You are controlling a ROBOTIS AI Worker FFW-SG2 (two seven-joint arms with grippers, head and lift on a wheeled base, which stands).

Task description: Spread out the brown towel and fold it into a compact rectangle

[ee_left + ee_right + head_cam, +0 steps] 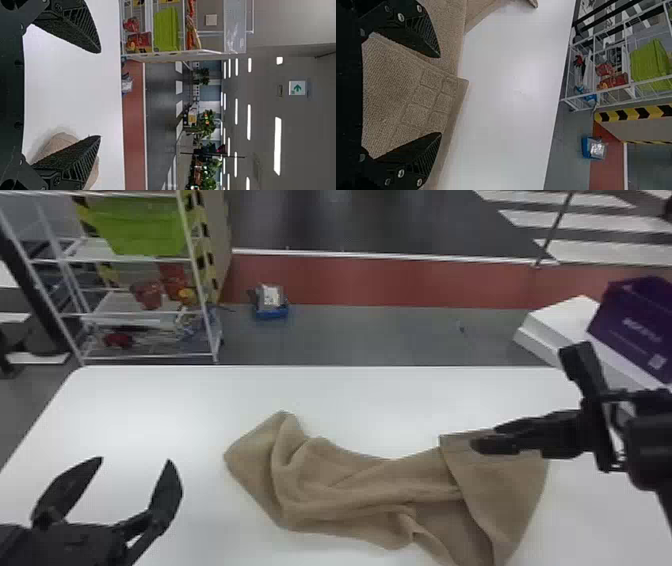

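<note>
Head view: left gripper (135,460) spread above left part of table (175,405). Brown towel (350,485) rumpled, middle to right of table; we judge it light, soft, floppy, best pinched at flap corner (446,441). Right gripper (440,95) spread above right part.

The black right gripper (484,438), flat jaws parted, is over a brown cloth towel (389,83) with a grid pattern, on a smooth white bench (510,107); beyond stands a white wire rack (641,82).
</note>
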